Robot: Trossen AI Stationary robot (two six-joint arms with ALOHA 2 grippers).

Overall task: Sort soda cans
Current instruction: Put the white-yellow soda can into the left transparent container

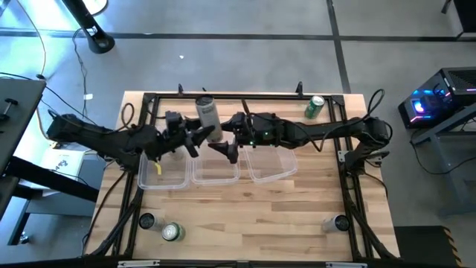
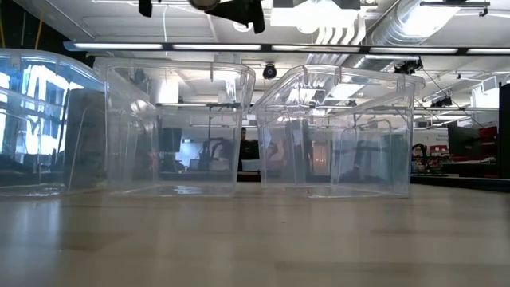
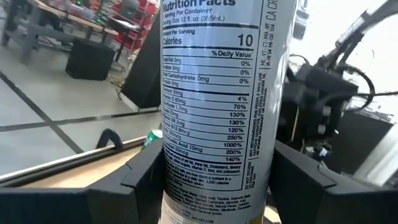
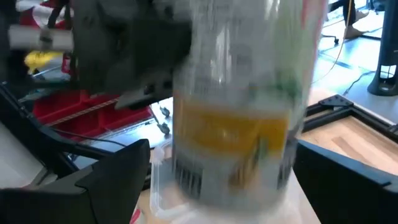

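High view: the left pincer (image 1: 199, 134) grasps a pale silver-white can (image 1: 207, 115) above the clear tubs (image 1: 216, 175), while the right pincer (image 1: 232, 143), spread wide, straddles the same can without gripping. Risk: if the left releases before the right clenches, the can may drop and miss its tub. Both arms reach inward, meeting mid-bench (image 1: 245, 223).

On the pale silver-white can (image 3: 217, 106) a nutrition panel is printed in dark type. The heading "Nutrition Facts" is cut off at its top edge; below it "Servings Per Container", "Serving Size 12 fl. oz (355mL)", "Calories 10" and "% Daily Value" are read, followed by rows ending in 0%, 4%, 70%, 130%, 120%, 250%, 1000%, 200% and 140%.
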